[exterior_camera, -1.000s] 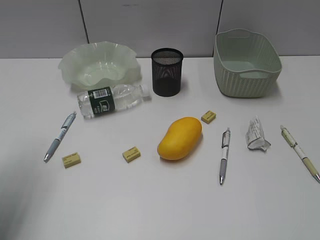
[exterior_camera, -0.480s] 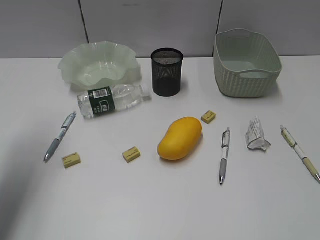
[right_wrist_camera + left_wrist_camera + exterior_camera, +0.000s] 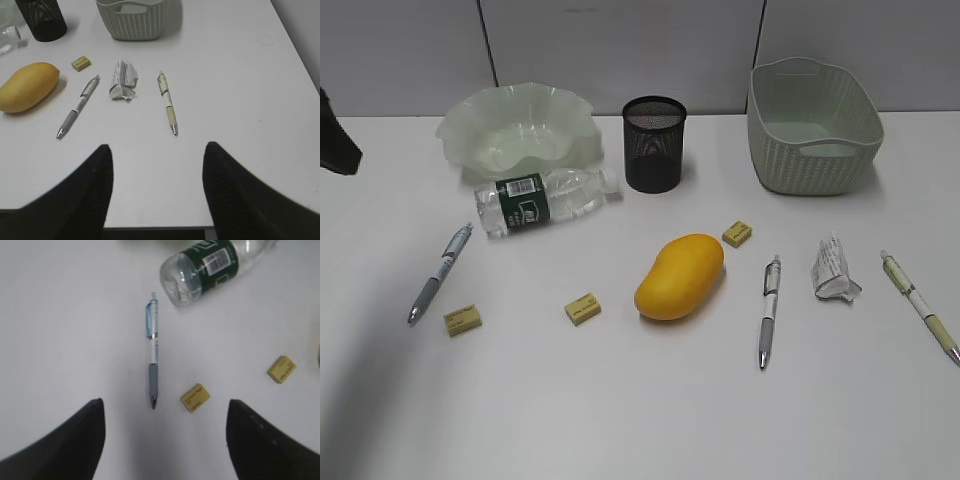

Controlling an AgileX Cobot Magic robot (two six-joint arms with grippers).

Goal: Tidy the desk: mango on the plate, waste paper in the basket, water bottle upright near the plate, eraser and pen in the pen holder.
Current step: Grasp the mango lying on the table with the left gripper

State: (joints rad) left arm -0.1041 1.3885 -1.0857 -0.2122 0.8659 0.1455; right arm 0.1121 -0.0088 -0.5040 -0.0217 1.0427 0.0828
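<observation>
The yellow mango lies mid-desk. The water bottle lies on its side in front of the ruffled green plate. The black mesh pen holder and the green basket stand at the back. The crumpled waste paper lies between two pens. My left gripper hangs open above a third pen and an eraser, holding nothing. Over the desk's near right edge, my right gripper is open and empty, short of the paper.
Two more yellow erasers lie left of and behind the mango. A dark part of the left arm shows at the exterior view's left edge. The desk's front edge runs under my right gripper.
A dark part of the left arm has come into the exterior view at its left edge. No object on the desk has moved.
</observation>
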